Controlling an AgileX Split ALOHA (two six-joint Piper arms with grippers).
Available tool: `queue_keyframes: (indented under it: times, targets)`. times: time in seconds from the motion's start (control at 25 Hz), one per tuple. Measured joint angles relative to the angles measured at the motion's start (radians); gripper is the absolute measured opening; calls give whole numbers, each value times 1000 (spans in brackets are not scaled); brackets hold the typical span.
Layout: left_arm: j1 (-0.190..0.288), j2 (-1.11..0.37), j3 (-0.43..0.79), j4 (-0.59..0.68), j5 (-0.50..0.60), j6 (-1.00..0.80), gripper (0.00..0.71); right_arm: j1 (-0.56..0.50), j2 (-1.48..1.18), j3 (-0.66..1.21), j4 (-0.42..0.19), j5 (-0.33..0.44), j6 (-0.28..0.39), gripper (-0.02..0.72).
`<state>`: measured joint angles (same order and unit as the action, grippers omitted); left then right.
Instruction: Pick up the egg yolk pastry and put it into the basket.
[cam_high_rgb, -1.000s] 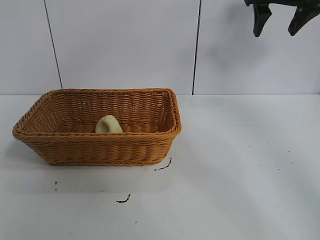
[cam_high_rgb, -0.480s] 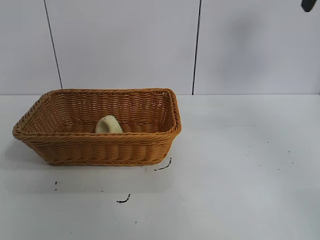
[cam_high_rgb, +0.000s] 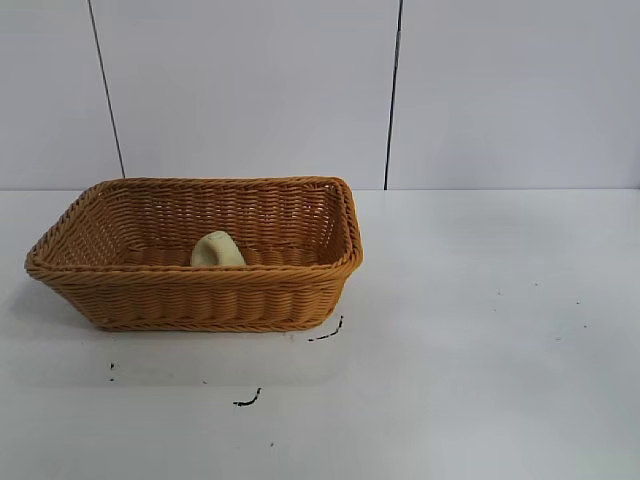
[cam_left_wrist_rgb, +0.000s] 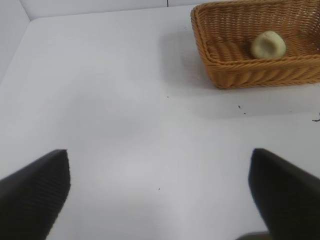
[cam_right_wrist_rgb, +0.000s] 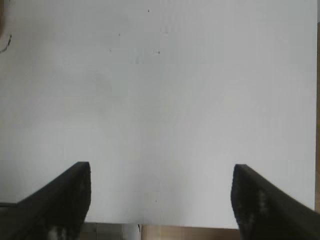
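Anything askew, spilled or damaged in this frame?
Only small things. The egg yolk pastry lies tipped on its side inside the basket, its hollow underside showing in the left wrist view. Black scuff marks dot the table. Both pincers are open and empty.

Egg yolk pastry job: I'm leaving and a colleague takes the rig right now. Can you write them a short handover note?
Left gripper: open, empty, over bare table, away from the basket.
Right gripper: open, empty, over bare table; out of the exterior view.
Egg yolk pastry: lying inside the basket, near its front wall.
Done: pastry is in the basket, released.
Left: nothing on the task itself; probably just park both arms.
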<state>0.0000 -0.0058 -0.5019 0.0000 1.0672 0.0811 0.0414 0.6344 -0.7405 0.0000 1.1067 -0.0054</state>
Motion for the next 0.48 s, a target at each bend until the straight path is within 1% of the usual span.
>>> queue_keyframes:
  times: [0.16,0.32,0.48]
  targets:
    - [0,0,0,0,0,0,697,0,-213,146,0,-68,-1,559]
    - [0,0,0,0,0,0,697,0,-394,243,7,-73,-1,559]
    - [0,0,0,0,0,0,697,0,-512,250,7,-77,-1,559]
